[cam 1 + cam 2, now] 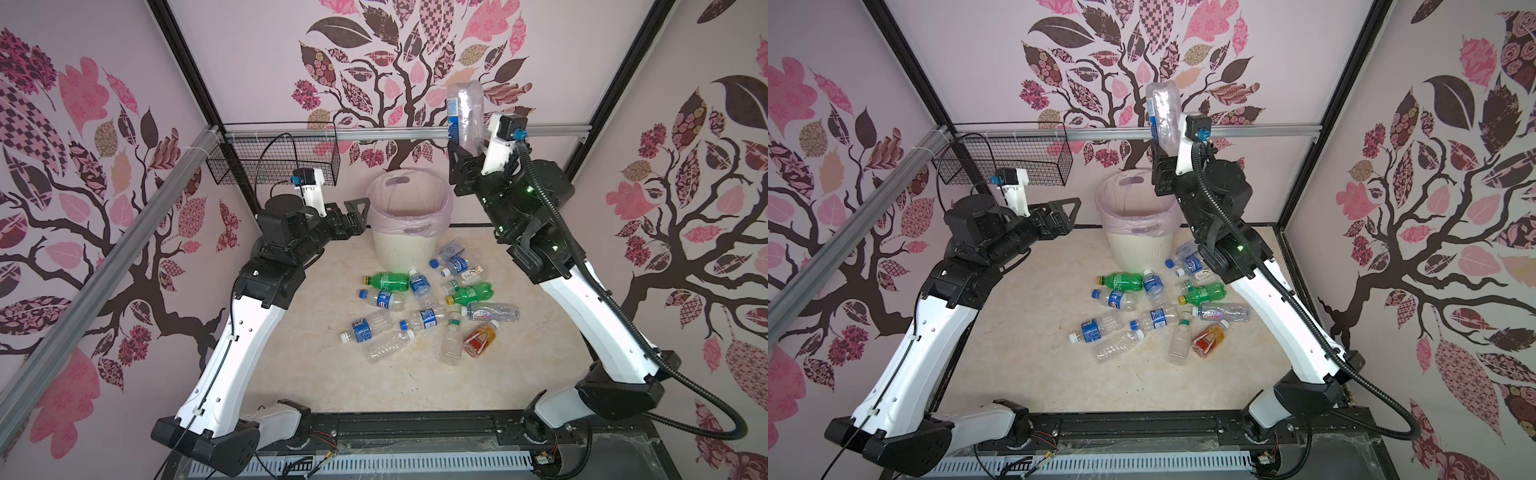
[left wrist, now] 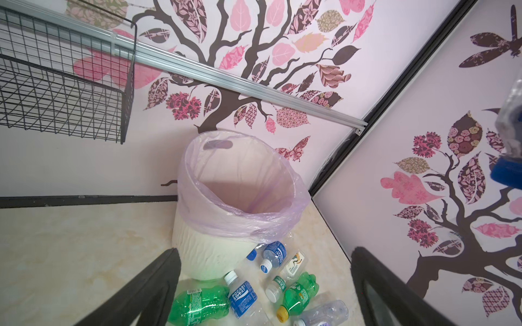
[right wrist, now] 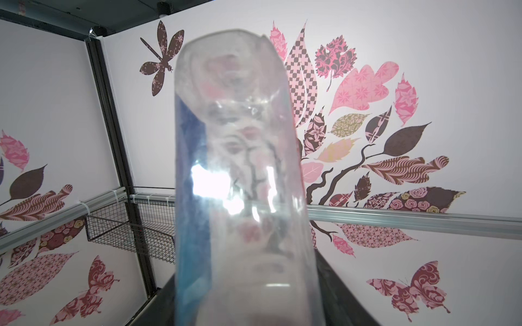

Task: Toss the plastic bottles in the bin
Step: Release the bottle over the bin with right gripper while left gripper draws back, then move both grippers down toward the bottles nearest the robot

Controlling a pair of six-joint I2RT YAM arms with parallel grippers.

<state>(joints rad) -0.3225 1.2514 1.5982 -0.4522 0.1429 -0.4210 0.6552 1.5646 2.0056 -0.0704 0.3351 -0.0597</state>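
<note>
The cream-white ribbed bin (image 1: pixel 395 253) (image 1: pixel 1138 249) (image 2: pixel 214 254), lined with a pale pink bag, stands at the back of the table. My right gripper (image 1: pixel 465 153) (image 1: pixel 1165 153) (image 3: pixel 245 296) is raised above and to the right of it. It is shut on a clear, blue-labelled plastic bottle (image 1: pixel 465 112) (image 1: pixel 1165 112) (image 3: pixel 240 169) that stands upright. My left gripper (image 1: pixel 359 212) (image 1: pixel 1069 212) (image 2: pixel 265 251) is open and empty just left of the bin's rim. Several plastic bottles lie in front of the bin, among them two green ones (image 1: pixel 386 281) (image 1: pixel 471 293) and an orange-red labelled one (image 1: pixel 480 338).
A black wire mesh basket (image 1: pixel 274 164) (image 1: pixel 1005 162) (image 2: pixel 62 93) (image 3: pixel 130 231) hangs on the back rail, left of the bin and behind my left arm. Patterned walls close in the table on three sides. An aluminium rail (image 1: pixel 374 133) runs along the back wall.
</note>
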